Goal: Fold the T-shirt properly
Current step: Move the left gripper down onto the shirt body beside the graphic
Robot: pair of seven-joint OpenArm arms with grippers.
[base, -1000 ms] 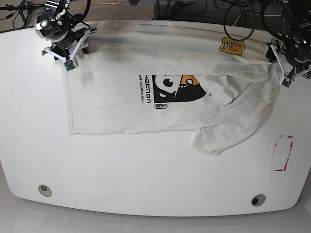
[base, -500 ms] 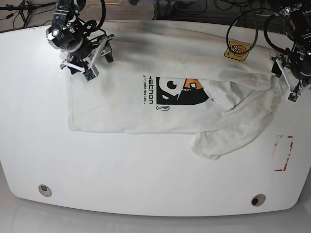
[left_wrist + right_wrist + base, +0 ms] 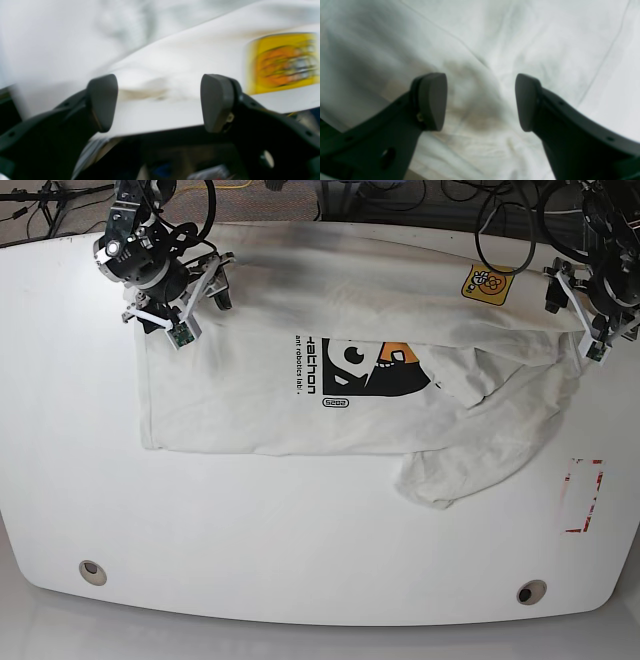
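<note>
Base view: my right tool (image 3: 172,310) has slid inward over the T-shirt (image 3: 340,395) on the tabletop (image 3: 300,520); left tool (image 3: 583,310) hovers. Both spread, empty; regrasping comes next.

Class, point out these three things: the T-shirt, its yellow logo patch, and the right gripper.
T-shirt (image 3: 250,410), base view, flat body below the print.
Yellow logo patch (image 3: 483,283), base view, patch centre.
Right gripper (image 3: 481,101), right wrist view, midway between open fingertips.
</note>
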